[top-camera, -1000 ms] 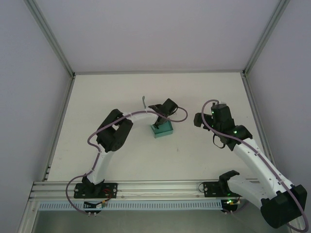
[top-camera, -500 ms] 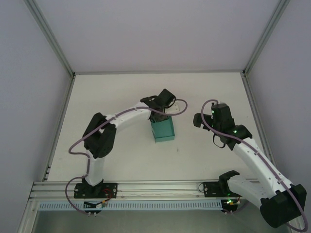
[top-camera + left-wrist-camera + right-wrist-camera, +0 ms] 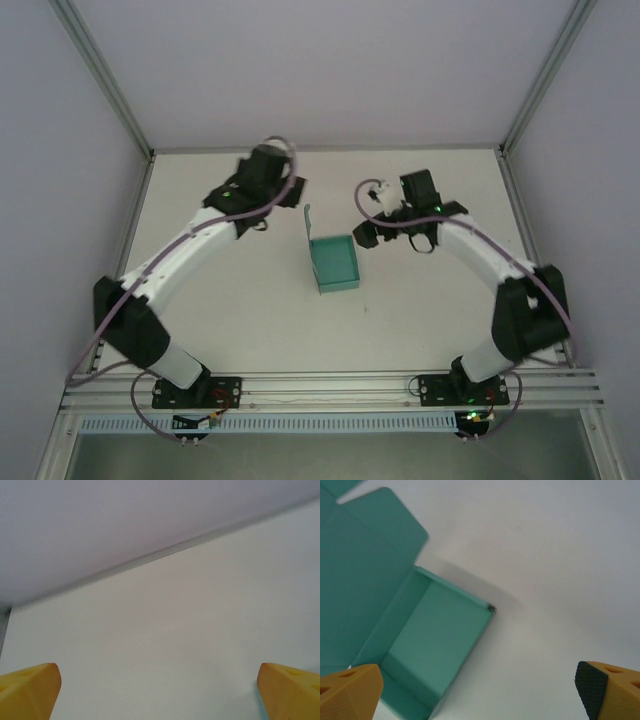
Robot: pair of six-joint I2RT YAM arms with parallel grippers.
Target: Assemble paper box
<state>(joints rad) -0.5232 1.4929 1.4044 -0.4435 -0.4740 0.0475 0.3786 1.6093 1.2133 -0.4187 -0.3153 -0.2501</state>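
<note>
White tabletop (image 3: 420,300) around open paper box (image 3: 334,263)

**What my cameras cut off**

In my right wrist view the paper box (image 3: 435,645) runs off the left and bottom edges, so its near wall and much of the raised lid flap (image 3: 365,555) are lost to me. My right gripper (image 3: 480,692) is clipped too, its fingers (image 3: 350,692) cut by the bottom corners. My left gripper (image 3: 160,690) fares the same, its fingers (image 3: 27,692) cropped at the corners. From above, the lid flap is a thin sliver, and my jaws are too small and dark to read.
</note>
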